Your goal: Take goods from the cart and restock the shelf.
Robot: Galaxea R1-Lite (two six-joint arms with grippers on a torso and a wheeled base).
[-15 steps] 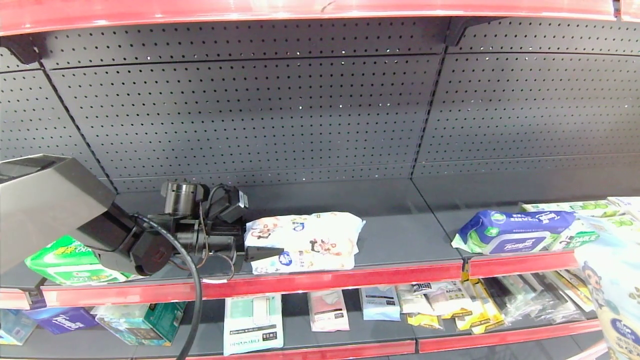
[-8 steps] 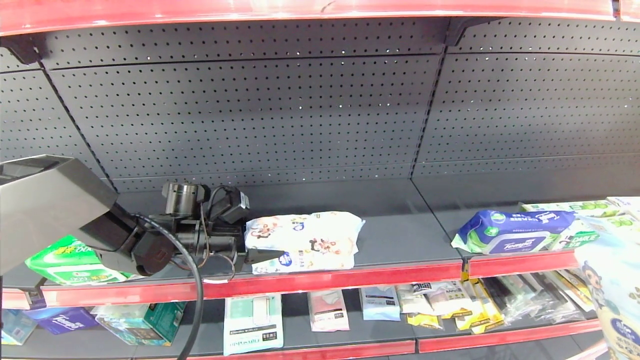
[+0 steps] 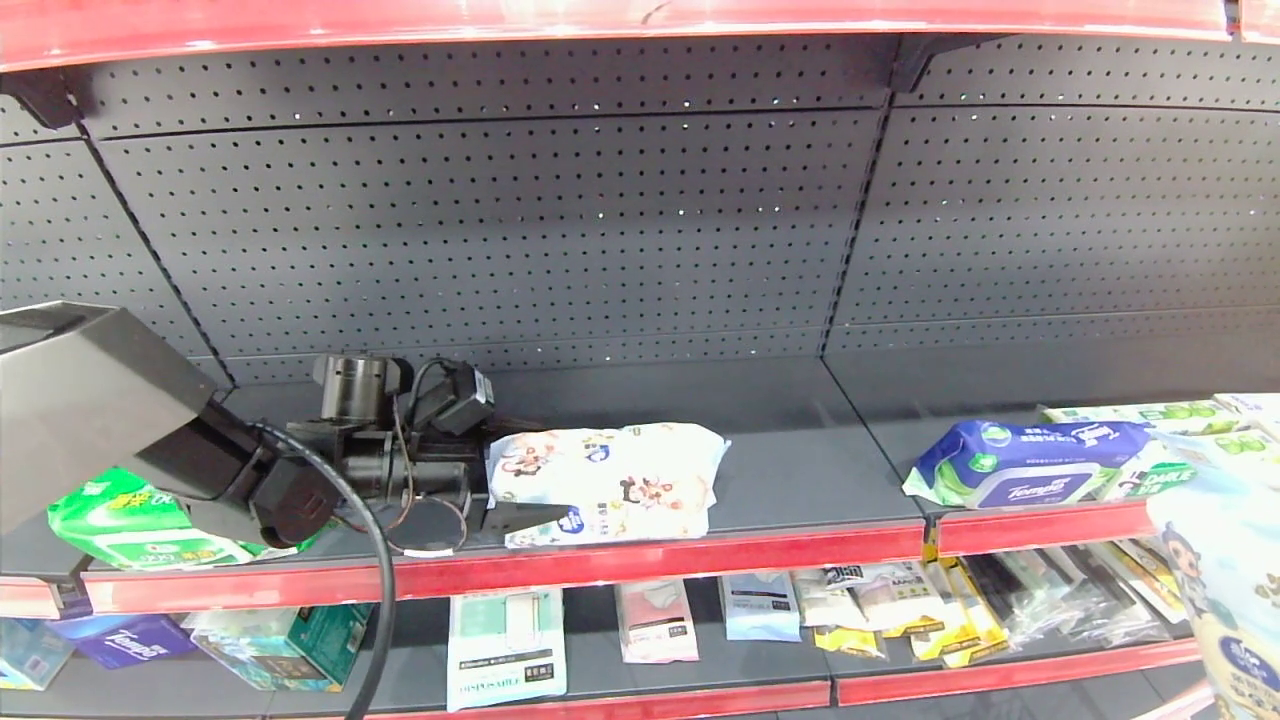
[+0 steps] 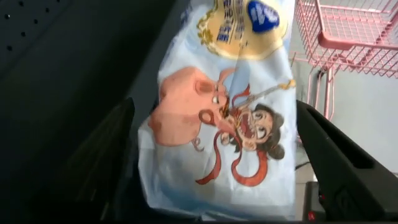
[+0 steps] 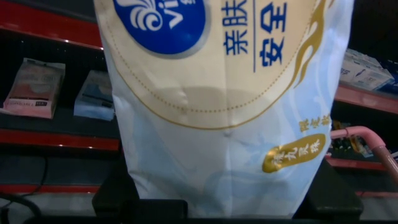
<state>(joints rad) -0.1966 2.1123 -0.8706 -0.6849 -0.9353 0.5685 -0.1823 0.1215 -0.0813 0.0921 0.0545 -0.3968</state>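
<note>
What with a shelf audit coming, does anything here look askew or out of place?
The cartoon-printed pack lies flat and crooked at the middle shelf's front edge; the blue wipes pack to its right sits skewed too.

Left arm [image 3: 100,400] above the red shelf lip [image 3: 700,555], boxy matte grey forearm shell, black jointed wrist, silver cylindrical cap [image 3: 350,385] on top, thick black cable [image 3: 378,570] curving down across that lip, black tool [image 3: 520,470].

The film pack [image 4: 217,124] between the left fingers [image 4: 99,168] was glossy, crinkled plastic. The bag [image 5: 217,124] between the right fingers [image 5: 336,193] was smooth, satin plastic. The shelf [image 3: 800,470] was matt dark metal, its back panel [image 3: 500,220] perforated.
</note>
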